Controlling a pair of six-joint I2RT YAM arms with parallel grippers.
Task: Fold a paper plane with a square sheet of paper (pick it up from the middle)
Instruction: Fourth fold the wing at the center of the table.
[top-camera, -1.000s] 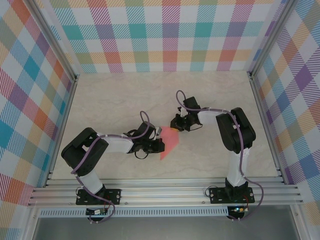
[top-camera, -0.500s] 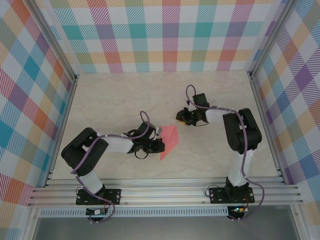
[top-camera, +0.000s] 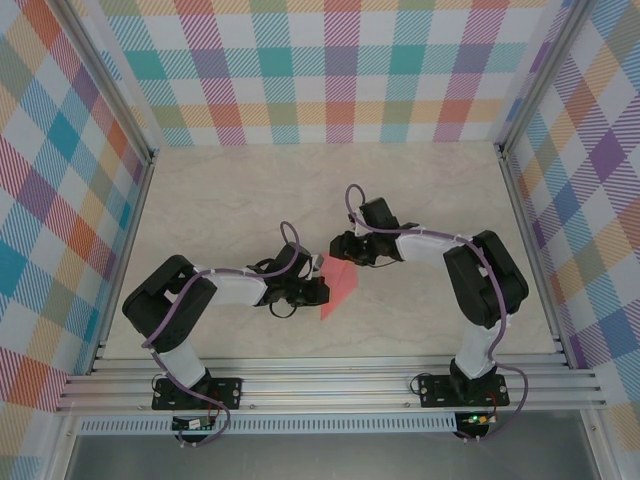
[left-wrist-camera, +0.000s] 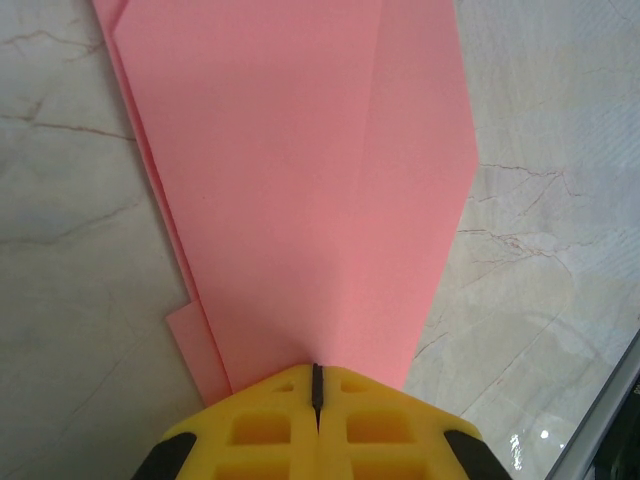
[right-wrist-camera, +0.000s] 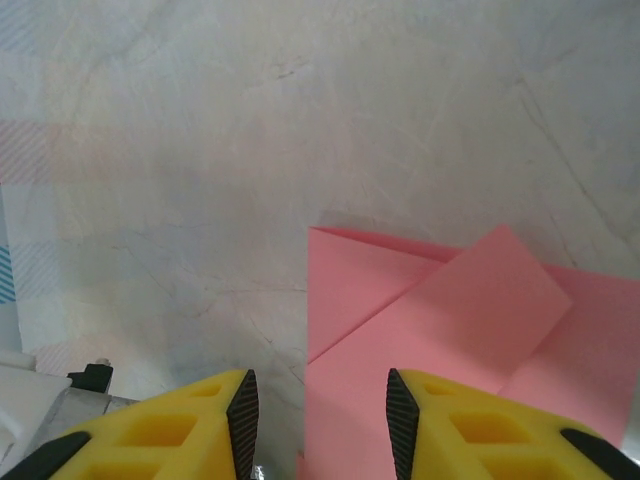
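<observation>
The square sheet of paper (top-camera: 338, 287) is salmon pink and folded into a narrow wedge, lying on the table's middle with its point toward the near edge. My left gripper (top-camera: 318, 288) is shut on its left edge. In the left wrist view the yellow fingers (left-wrist-camera: 270, 425) meet on the paper (left-wrist-camera: 300, 180), which stretches away with a long crease. My right gripper (top-camera: 340, 250) hovers low at the wedge's wide far end, open. In the right wrist view the paper (right-wrist-camera: 450, 330) shows folded flaps, and its left edge runs between the right gripper's (right-wrist-camera: 320, 420) pads.
The marble-patterned table (top-camera: 230, 200) is walled by plaid panels on three sides with aluminium posts at the corners. A metal rail (top-camera: 330, 385) carrying both arm bases runs along the near edge.
The right gripper swung back and right away from the paper, then returned left to its far end, and its jaws have opened. The left gripper and the paper have stayed put.
</observation>
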